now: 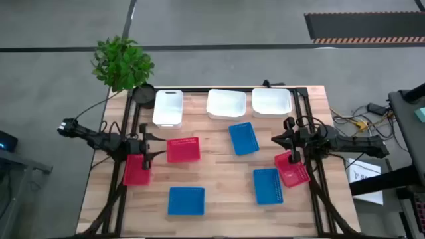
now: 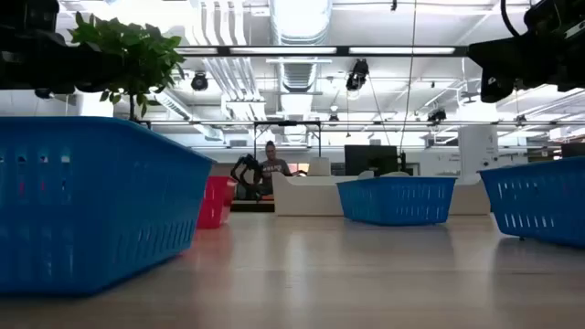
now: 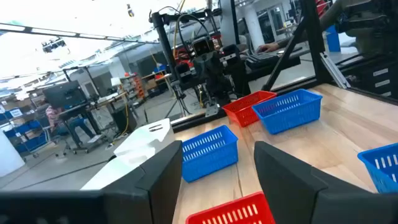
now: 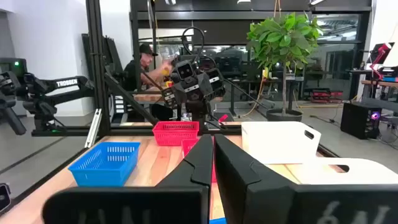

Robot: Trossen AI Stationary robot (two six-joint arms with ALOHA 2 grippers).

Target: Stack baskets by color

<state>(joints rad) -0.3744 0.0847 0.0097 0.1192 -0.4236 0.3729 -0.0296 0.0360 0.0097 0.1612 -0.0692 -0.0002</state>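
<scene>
Nothing appears stacked yet: all nine baskets lie singly on the table [image 1: 219, 199]. At the left edge, the left gripper [image 1: 147, 154] hangs with fingers partly open and empty between a red basket [image 1: 137, 170] and another red basket [image 1: 183, 149]. Three white baskets [image 1: 223, 103] line the far edge; three blue baskets [image 1: 186, 200] are scattered across the middle and near side. At the right, the right gripper [image 1: 290, 143], fingers pressed together and empty, hovers just above the third red basket [image 1: 293, 169]. The red and blue ones are shallow slotted plastic trays.
</scene>
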